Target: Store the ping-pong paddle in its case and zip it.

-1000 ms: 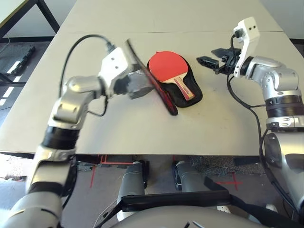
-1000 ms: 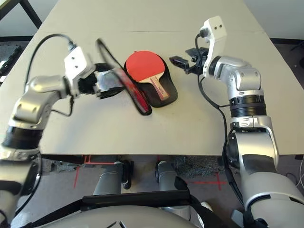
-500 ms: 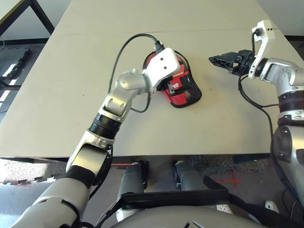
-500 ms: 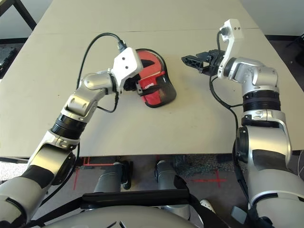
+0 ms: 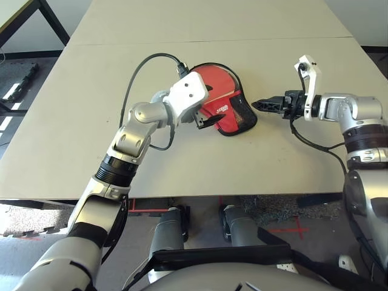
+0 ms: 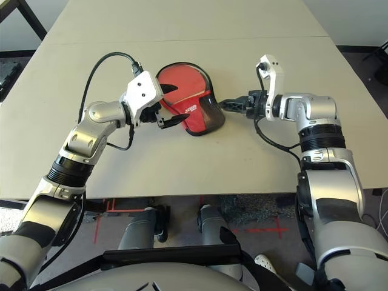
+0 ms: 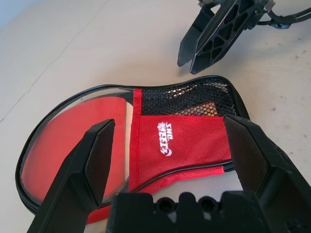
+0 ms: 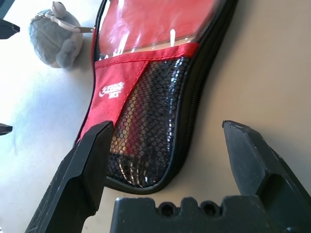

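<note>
The case (image 5: 225,107) lies folded shut on the table, red with a clear window, a white logo and a black mesh pocket at its narrow end. The ping-pong paddle is inside it, its red face showing through the window; a strip of light wood (image 7: 206,108) shows through the mesh. My left gripper (image 6: 171,106) is open at the case's left edge, its fingers (image 7: 99,145) spread just above the cover with nothing between them. My right gripper (image 5: 256,104) is also open and points at the mesh end from the right, a short gap away. It also shows from the left wrist (image 7: 206,41).
A small grey soft lump (image 8: 53,34) with a cord loop sits by the case's round end, near my left fingertips. The beige table (image 5: 182,163) has bare room in front of and behind the case. A seam (image 5: 91,43) crosses the table far back.
The case's cover went from raised, with the paddle bare, to folded down over it. My left gripper then drew back to the left edge. My right gripper dropped and moved toward the mesh end.
</note>
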### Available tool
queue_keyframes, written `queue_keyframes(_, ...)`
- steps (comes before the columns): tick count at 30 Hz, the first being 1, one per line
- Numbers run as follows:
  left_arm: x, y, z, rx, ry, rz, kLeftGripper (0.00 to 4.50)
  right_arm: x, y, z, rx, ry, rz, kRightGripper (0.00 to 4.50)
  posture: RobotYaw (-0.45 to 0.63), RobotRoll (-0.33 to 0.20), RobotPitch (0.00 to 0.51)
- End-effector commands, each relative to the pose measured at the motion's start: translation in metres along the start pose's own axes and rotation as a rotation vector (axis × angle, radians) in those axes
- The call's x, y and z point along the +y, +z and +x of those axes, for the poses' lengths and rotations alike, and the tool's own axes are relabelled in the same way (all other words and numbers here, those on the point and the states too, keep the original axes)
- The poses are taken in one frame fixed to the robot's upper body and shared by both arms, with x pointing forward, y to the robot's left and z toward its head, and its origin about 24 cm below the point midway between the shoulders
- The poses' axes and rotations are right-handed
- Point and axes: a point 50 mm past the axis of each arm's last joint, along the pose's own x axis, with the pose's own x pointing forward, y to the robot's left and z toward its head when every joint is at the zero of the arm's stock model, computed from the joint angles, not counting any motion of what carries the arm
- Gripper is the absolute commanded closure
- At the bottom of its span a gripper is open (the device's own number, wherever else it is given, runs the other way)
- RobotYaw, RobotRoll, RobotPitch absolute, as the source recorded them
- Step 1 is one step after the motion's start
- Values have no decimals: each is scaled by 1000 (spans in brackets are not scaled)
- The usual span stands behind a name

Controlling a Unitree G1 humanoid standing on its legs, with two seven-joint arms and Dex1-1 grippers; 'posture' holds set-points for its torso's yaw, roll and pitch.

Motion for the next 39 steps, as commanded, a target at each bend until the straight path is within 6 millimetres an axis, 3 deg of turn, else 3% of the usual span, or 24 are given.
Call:
queue_keyframes(1,-3,-2,-2,14,-5,4,0,2,-7,9,39,8,2,22,4,0,185)
queue_keyframes(14,-4,-4,-3,25,-7,-1,0,8,-18,30,69,46,42,22,15,0,184)
queue_keyframes(18,-4,-4,-3,27,-9,0,0,6,-19,30,63,28,70,863,10,0,181)
queue_keyframes(28,-5,-6,-1,29,-19,2,0,1,-22,22,65,8,103,4483,-5,0,183)
queue_keyframes(39,-6,-8,-1,33,-12,6,0,-4,-19,-11,49,-41,159,4483,1,0,189)
